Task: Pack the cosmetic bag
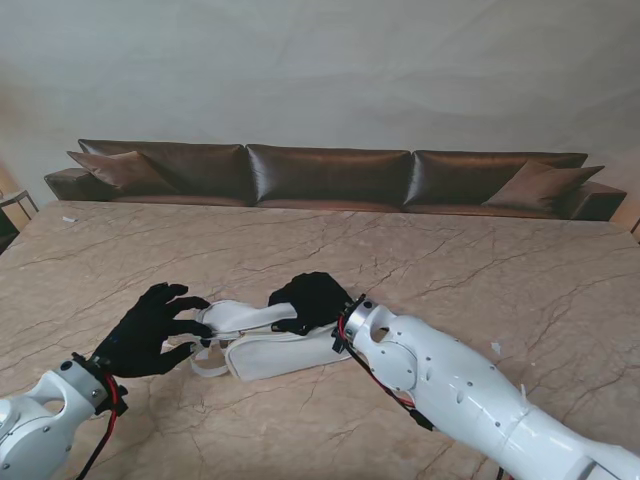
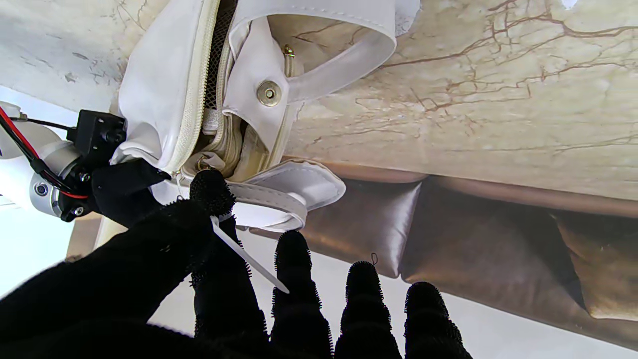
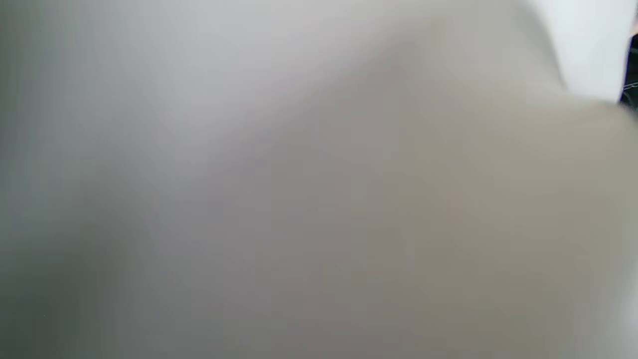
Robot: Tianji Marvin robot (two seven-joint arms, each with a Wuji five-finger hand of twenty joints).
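The white cosmetics bag [image 1: 268, 350] lies on the marble table between my two black-gloved hands. In the left wrist view the cosmetics bag [image 2: 164, 89] gapes open, showing its zip, black mesh lining, a snap button [image 2: 269, 93] and a strap. My left hand [image 1: 148, 332] is at the bag's left end. Its thumb [image 2: 212, 189] presses a thin white strip [image 2: 249, 259] against the index finger, and the other fingers are spread. My right hand [image 1: 312, 298] curls over the bag's right end and grips it. A pale blur fills the right wrist view.
The marble table [image 1: 450, 260] stretches far beyond the bag. A brown leather sofa [image 1: 330, 175] with cushions runs along its far edge. A small white scrap [image 1: 496, 347] lies to the right of my right forearm.
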